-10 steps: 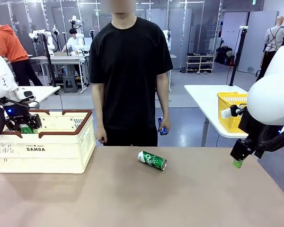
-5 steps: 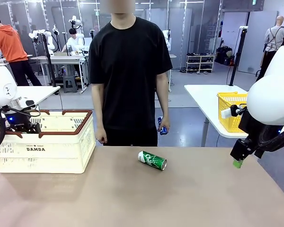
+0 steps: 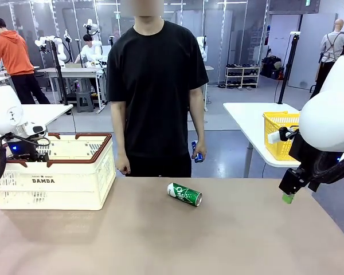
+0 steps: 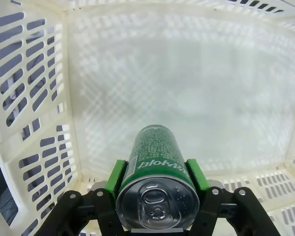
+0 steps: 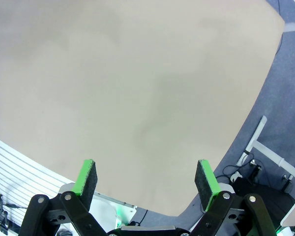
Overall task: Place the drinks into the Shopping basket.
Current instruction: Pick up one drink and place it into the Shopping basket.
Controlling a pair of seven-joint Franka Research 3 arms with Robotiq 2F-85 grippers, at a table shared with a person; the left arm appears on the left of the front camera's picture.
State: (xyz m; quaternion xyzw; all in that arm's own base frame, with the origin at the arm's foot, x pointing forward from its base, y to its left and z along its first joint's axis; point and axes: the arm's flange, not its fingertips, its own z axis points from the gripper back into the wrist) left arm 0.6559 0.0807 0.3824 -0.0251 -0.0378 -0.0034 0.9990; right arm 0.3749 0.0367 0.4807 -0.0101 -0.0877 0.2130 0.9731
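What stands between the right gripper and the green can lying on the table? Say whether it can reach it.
Probably yes. Only bare table lies between the right gripper and the green can; its jaws stand open and empty.

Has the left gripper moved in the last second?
Yes. In the front view the left gripper has dropped lower against the Shopping basket rim, taking the green can down inside.

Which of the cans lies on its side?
The green can on the table, untouched. The other green can is held by the left gripper inside the basket; the blue can is in the person's hand.
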